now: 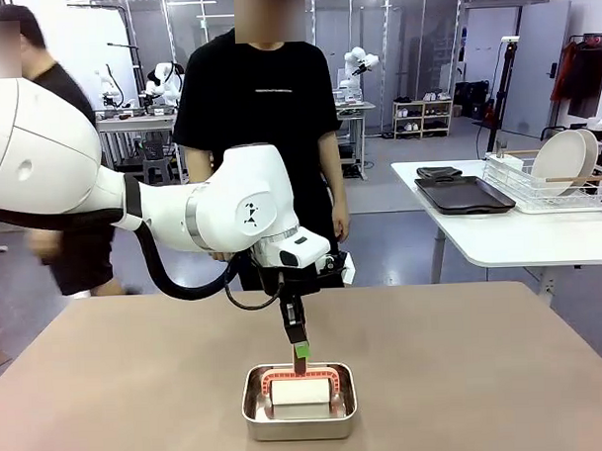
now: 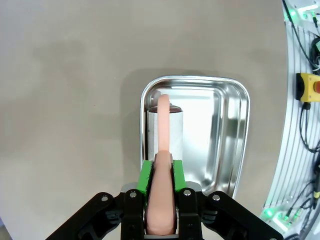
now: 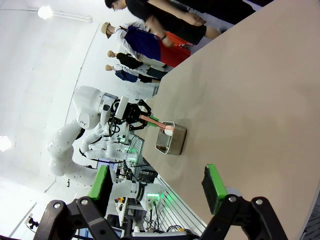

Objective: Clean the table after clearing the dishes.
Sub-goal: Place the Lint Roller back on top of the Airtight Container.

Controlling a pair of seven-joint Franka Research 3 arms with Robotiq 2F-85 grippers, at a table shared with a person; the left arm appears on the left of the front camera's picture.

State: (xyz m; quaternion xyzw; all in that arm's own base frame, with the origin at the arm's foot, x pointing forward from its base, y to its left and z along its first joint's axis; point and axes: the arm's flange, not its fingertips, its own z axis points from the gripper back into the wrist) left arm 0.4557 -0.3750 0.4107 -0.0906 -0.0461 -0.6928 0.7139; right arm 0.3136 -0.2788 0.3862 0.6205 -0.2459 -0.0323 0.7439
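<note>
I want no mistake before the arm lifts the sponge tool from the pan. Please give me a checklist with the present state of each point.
1. Left claw shut on the pink handle: ok.
2. White sponge block inside the steel pan: ok.
3. Table free of dishes for wiping: ok.
4. Right claw open, holding nothing, away from the pan: ok.
5. Person stands behind the table, hands off it: ok.
6. Sponge wet: cannot tell.

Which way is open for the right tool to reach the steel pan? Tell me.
Probably yes: the right tool stands open, with bare table between it and the steel pan. The left tool already hangs over the pan, gripping the pink handle.
</note>
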